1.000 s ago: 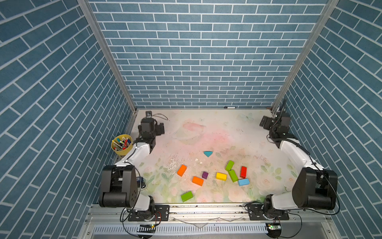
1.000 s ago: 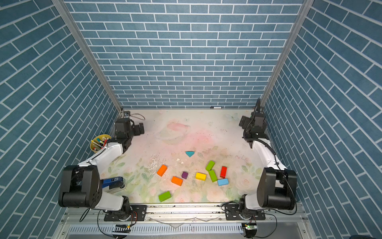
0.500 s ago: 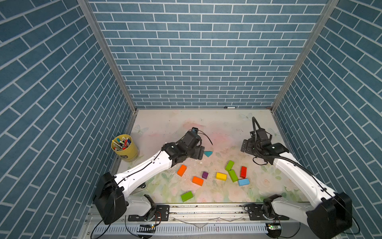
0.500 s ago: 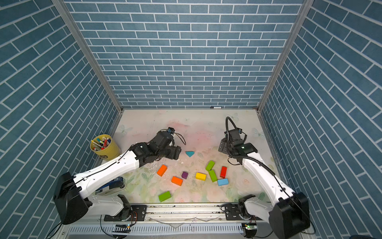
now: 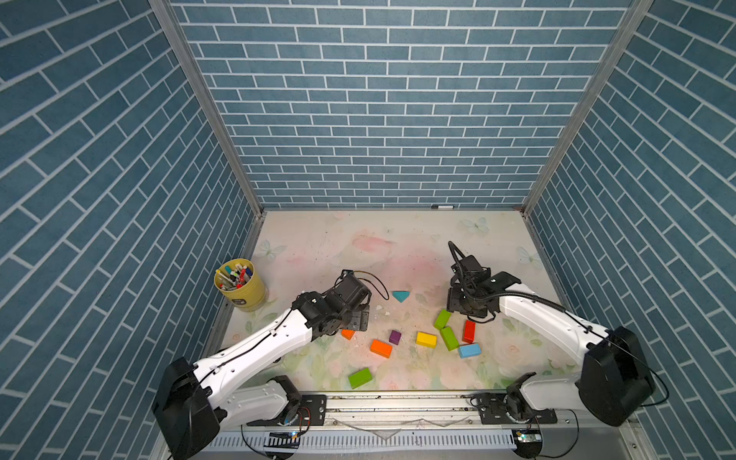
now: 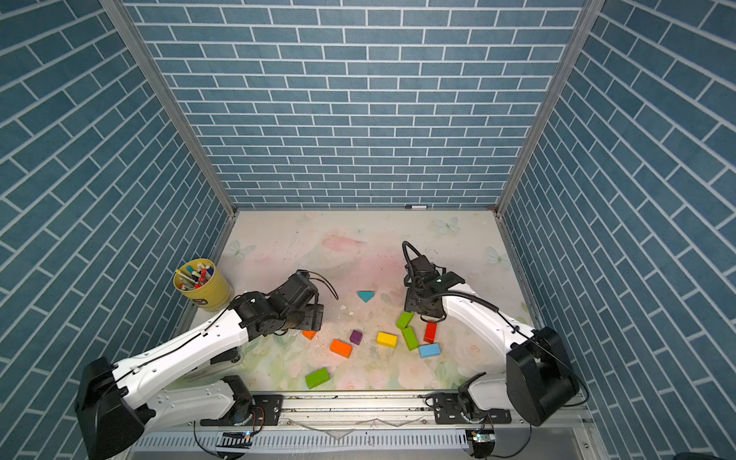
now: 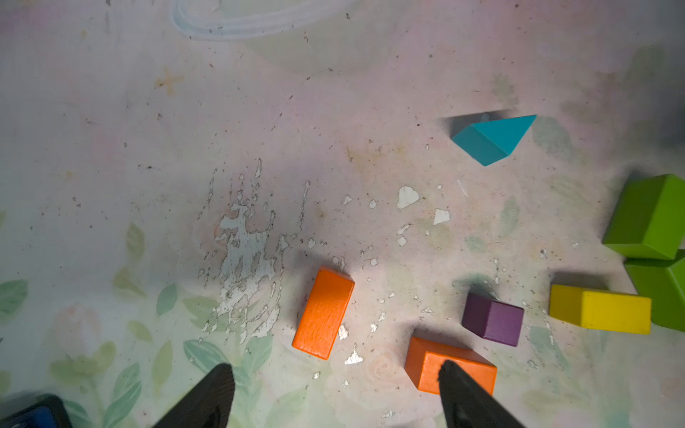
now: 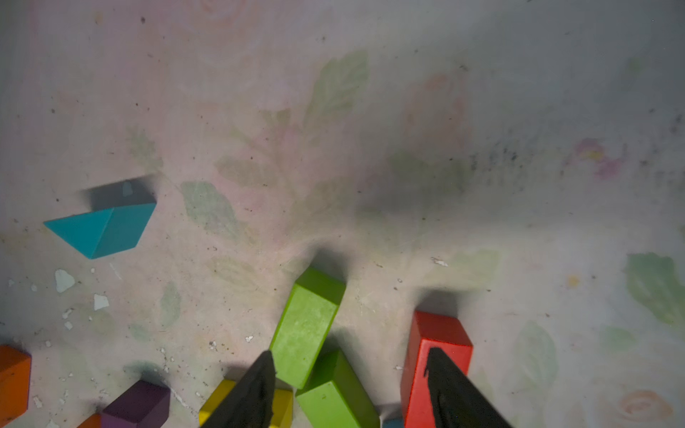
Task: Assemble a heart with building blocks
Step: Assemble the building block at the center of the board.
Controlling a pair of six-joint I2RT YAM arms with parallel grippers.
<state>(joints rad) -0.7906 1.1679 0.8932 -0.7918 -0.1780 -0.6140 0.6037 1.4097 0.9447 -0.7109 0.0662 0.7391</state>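
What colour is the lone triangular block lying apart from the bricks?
Teal. The triangular block shows best in the left wrist view.

Both arms stretch forward and inward, left gripper and right gripper angled down, jaws apart.

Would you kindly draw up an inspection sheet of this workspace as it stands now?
Surface: floral table, scuffed, with flaked patches near the middle.
Job's things: scattered, not yet assembled: teal triangle, purple cube, yellow brick, red brick, light-blue brick, orange bricks, green bricks.
Clutter: yellow cup of marker pens; a pen by the back wall.
Grippers: left gripper, jaws open, by the orange bricks; right gripper, jaws open, by the green bricks and red brick; neither holds anything.
Cables: black cables run along both arms.
Surroundings: blue brick-pattern walls; metal rail in front.
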